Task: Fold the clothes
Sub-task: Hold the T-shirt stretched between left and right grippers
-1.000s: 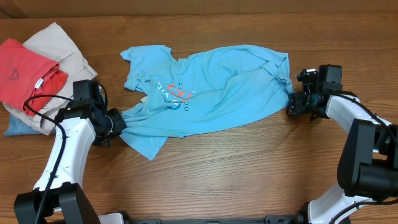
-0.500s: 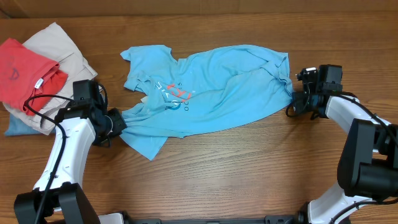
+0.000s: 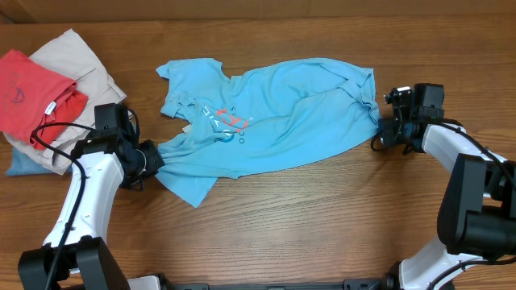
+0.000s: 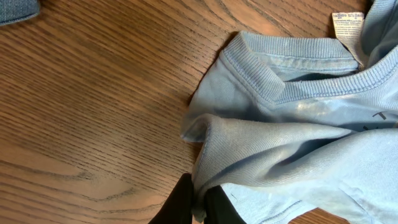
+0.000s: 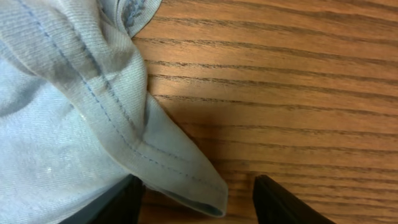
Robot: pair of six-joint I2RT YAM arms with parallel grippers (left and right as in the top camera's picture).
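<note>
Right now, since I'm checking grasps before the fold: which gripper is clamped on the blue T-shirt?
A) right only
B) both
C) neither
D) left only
D: the left gripper has its fingers pinched together on a fold of the T-shirt, while the right gripper stands open, with the shirt's hem corner lying loose between its fingers.

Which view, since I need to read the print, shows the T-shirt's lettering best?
Overhead: part of the lettering shows on the T-shirt. The left wrist view catches only a sliver of it at its right edge; the right wrist view shows just a hem, no print.
</note>
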